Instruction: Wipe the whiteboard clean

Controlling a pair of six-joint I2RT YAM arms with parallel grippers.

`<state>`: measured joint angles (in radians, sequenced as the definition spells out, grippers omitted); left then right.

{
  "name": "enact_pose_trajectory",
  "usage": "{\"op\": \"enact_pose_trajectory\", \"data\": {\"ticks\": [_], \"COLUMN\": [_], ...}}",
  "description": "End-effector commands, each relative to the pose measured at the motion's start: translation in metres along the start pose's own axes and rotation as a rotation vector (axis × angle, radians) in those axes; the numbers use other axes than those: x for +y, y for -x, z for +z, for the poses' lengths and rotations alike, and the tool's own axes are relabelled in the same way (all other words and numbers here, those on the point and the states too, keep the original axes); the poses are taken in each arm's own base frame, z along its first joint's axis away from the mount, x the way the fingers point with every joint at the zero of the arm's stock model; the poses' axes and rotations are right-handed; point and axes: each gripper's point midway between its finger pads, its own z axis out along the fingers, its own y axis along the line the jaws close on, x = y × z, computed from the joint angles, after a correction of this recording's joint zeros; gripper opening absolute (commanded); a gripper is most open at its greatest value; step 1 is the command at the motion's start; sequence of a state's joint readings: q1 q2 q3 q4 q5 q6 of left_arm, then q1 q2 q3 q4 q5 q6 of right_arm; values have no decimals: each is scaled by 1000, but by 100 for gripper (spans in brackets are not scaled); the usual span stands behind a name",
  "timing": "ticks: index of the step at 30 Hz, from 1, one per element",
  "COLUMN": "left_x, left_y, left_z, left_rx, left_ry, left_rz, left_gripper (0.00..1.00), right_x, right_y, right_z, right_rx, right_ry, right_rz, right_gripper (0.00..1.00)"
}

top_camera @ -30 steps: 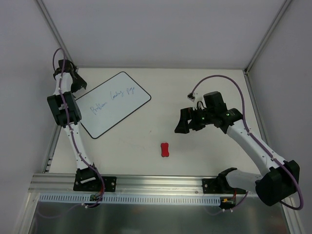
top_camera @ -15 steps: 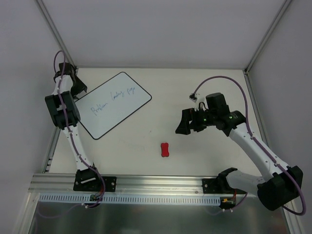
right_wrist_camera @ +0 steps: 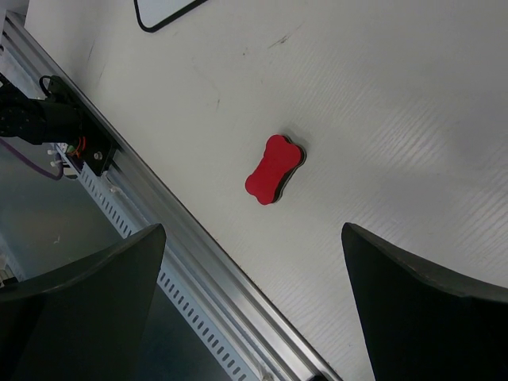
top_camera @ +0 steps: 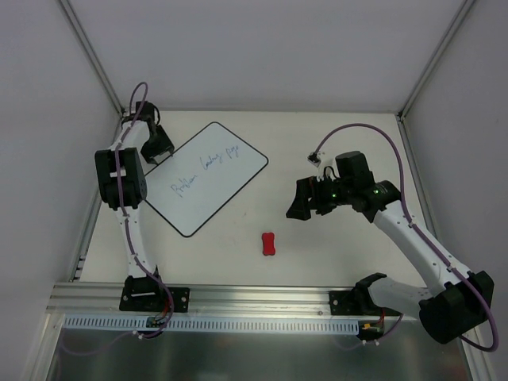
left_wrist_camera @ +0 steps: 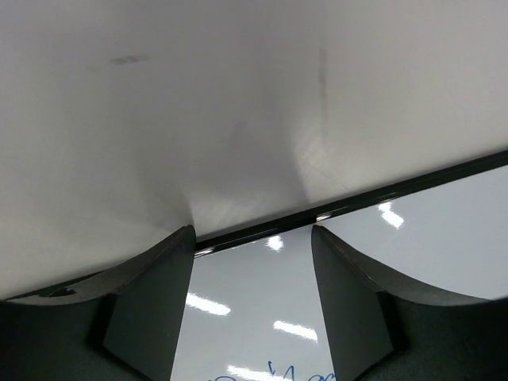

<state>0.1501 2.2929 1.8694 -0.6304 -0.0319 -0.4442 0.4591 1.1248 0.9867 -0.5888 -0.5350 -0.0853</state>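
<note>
Black fingers of L end effector (top_camera: pixel 161 147) stand apart, released, w/ nothing clamped. In the wrist view (left_wrist_camera: pixel 252 238) the thin black rim of the whiteboard (left_wrist_camera: pixel 444 238) runs across the gap between them. Whether the tips actually touch the board can't be told. It sits at the board's far-left corner, close to the far-left corner of the surface (top_camera: pixel 341 143).

R end effector (top_camera: pixel 295 208) is also released, jaws wide and empty, hanging over the right-middle of the surface. Its wrist cam (right_wrist_camera: pixel 252 226) looks down on the red eraser (right_wrist_camera: pixel 274 169), which lies flat and well apart from the fingers.

Whiteboard (top_camera: pixel 210 178) lies flat and angled in the far-left part of the surface. Blue handwriting (top_camera: pixel 205 168) is intact across it. Eraser (top_camera: pixel 269 244) is toward the near edge, approx mid-width, near the board's closest corner but not touching.

Progress, as I judge it: basically zero. No stroke wiped, eraser not picked up. Left to do: grab eraser w/ R, bring it to the board, wipe all text, maybe w/ L steadying the board.
</note>
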Motion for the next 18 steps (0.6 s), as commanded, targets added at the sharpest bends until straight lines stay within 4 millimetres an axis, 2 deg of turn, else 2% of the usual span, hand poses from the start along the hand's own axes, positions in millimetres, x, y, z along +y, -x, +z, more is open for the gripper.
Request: {"op": "enact_pose_trajectory", "data": {"ticks": [1,2,3,6,8,9,10,13,18], "left_x": [-30,-38,-41,-38,-37,-47,-47,-55,-82], "left_y": [-87,-89,-90,-93,-102,-114,-125,-142,-165], "left_z": [0,-3,-5,-14,-20,-24,-23,-27,-34], "left_rx": [231,224,219,218,244,262,293,318,346], "left_ry": [-7,-19,-21,-13,-26,-44,-51,-53,-98], "left_rz": [78,106,125,140,127,147,146,151,203], "left_gripper": [61,59,62,63,62,62,61,59,57], "right_x": [2,0,0,-2,-2,-4,-4,-6,-10], "right_y": [-1,-3,-4,-8,-9,-11,-12,-14,-17], "right_z": [-2,-1,-1,1,0,1,1,3,6], "right_rx": [-7,1,1,12,10,13,16,26,37], "right_ry": [6,6,9,7,6,4,5,1,-12], "right_rz": [-43,-46,-50,-56,-62,-63,-64,-61,-66], "right_gripper": [99,99,99,99,99,99,99,99,99]}}
